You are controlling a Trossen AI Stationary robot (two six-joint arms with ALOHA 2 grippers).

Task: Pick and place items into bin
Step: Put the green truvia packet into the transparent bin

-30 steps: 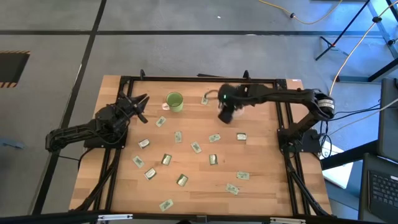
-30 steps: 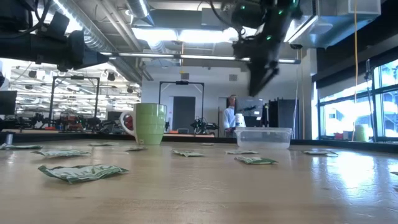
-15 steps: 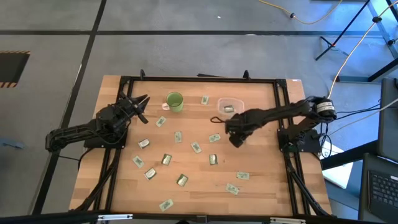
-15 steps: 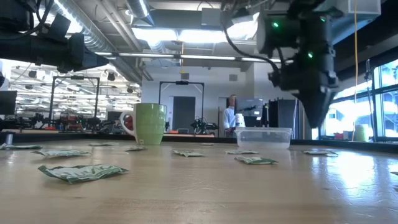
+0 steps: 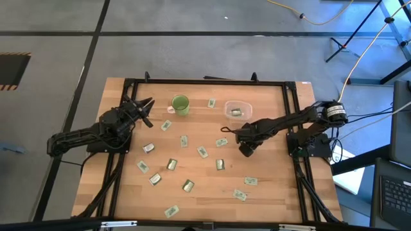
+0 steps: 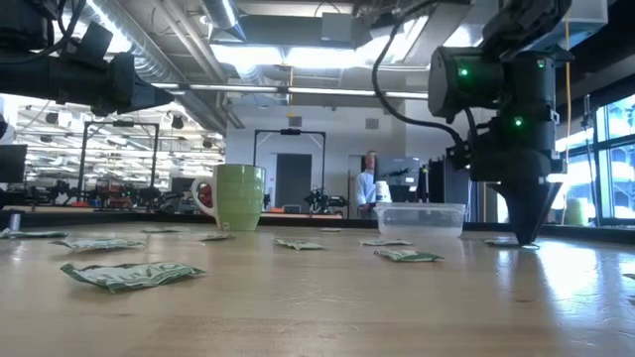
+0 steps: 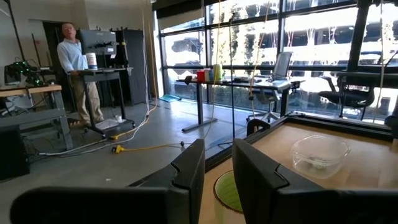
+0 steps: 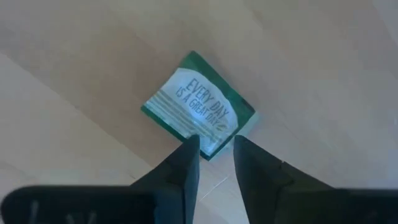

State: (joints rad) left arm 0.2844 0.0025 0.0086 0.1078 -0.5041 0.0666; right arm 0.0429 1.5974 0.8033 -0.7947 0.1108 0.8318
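A green packet [image 8: 198, 114] lies flat on the wooden surface [image 5: 270, 192] near the clear bin [image 5: 236, 110], the right end effector [image 8: 214, 144] down over its edge, fingers narrowly parted, while the left end effector [image 5: 142, 109], narrowly open, waits beside the green mug [image 5: 180, 104].

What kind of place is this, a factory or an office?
Probably a robotics lab or workshop. Beyond the wooden table are exposed ceiling ducts, workbenches crowded with equipment, and a person standing at a desk by big windows.
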